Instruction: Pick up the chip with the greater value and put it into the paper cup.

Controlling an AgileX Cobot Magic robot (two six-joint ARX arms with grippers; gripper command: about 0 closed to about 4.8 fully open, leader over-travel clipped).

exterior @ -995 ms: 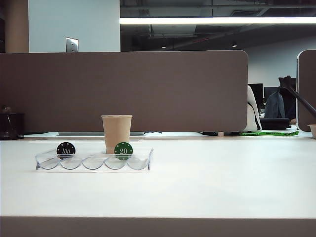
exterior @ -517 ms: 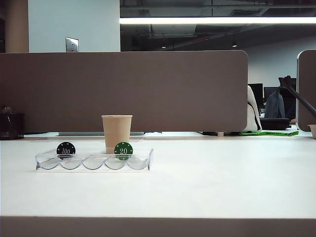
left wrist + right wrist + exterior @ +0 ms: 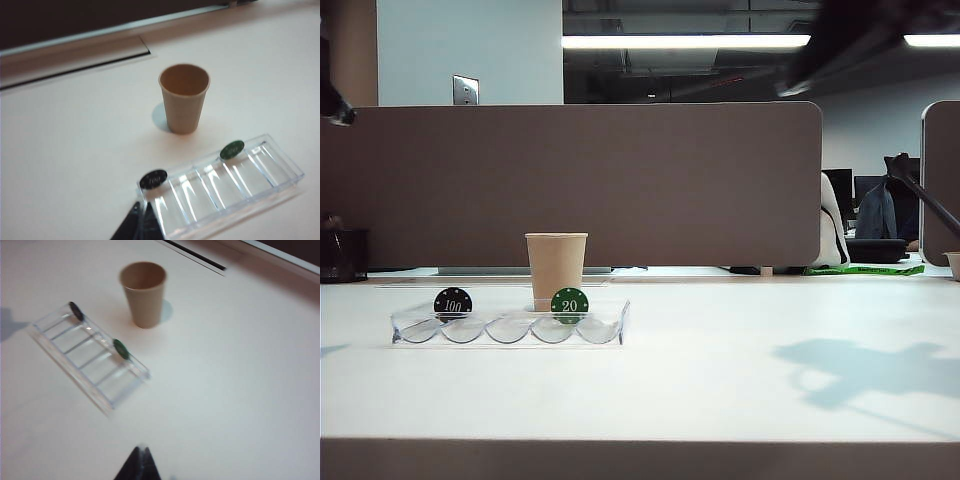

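The chip with the greater value (image 3: 453, 302), black and marked 100, stands on edge in the left end slot of a clear chip tray (image 3: 510, 331). A green chip (image 3: 569, 302) marked 20 stands a few slots to its right. The tan paper cup (image 3: 557, 268) stands upright and empty just behind the tray. My left gripper (image 3: 142, 203) is shut and empty, held high out beyond the tray end near the black chip (image 3: 153, 178). My right gripper (image 3: 141, 447) is shut and empty, high over bare table, well away from the tray (image 3: 90, 360) and cup (image 3: 143, 292).
A brown partition (image 3: 620, 180) runs along the back of the white table. In the exterior view the right arm (image 3: 850, 30) is a dark blur at the top right, and a bit of the left arm (image 3: 332, 103) shows at the left edge. Its shadow (image 3: 865, 370) lies on the table.
Both arms have swung into the exterior view at the top corners, and a shadow has appeared on the right of the table. Chips, tray and cup have not moved.
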